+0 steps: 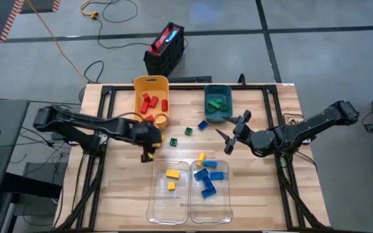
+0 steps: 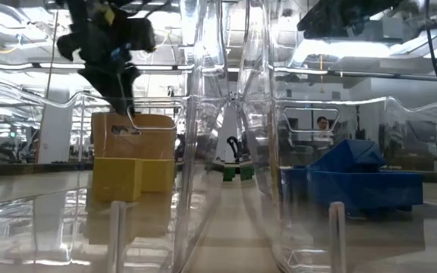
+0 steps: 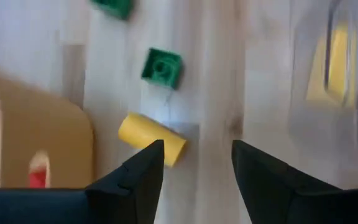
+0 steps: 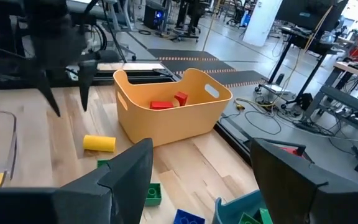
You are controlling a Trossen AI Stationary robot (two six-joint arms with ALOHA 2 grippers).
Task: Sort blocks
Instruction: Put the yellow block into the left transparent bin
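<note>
My left gripper [image 1: 151, 154] hangs open over the table in front of the yellow bin [image 1: 151, 96], its fingers pointing down. In the left wrist view a loose yellow block [image 3: 151, 138] lies on the wood just beyond my left gripper [image 3: 197, 146], and a green block [image 3: 161, 66] lies past it. My right gripper [image 1: 230, 133] is open near the teal bin [image 1: 217, 105] and holds nothing. Another yellow block [image 1: 201, 156], a green block [image 1: 189, 131] and a blue block [image 1: 202, 125] lie loose between the two grippers.
Red blocks [image 1: 149, 101] lie in the yellow bin and green ones [image 1: 215, 102] in the teal bin. Near the front edge stand two clear bins, the left [image 1: 167, 207] with yellow blocks and the right [image 1: 212, 208] with blue blocks. A person [image 2: 322, 123] shows in the room behind.
</note>
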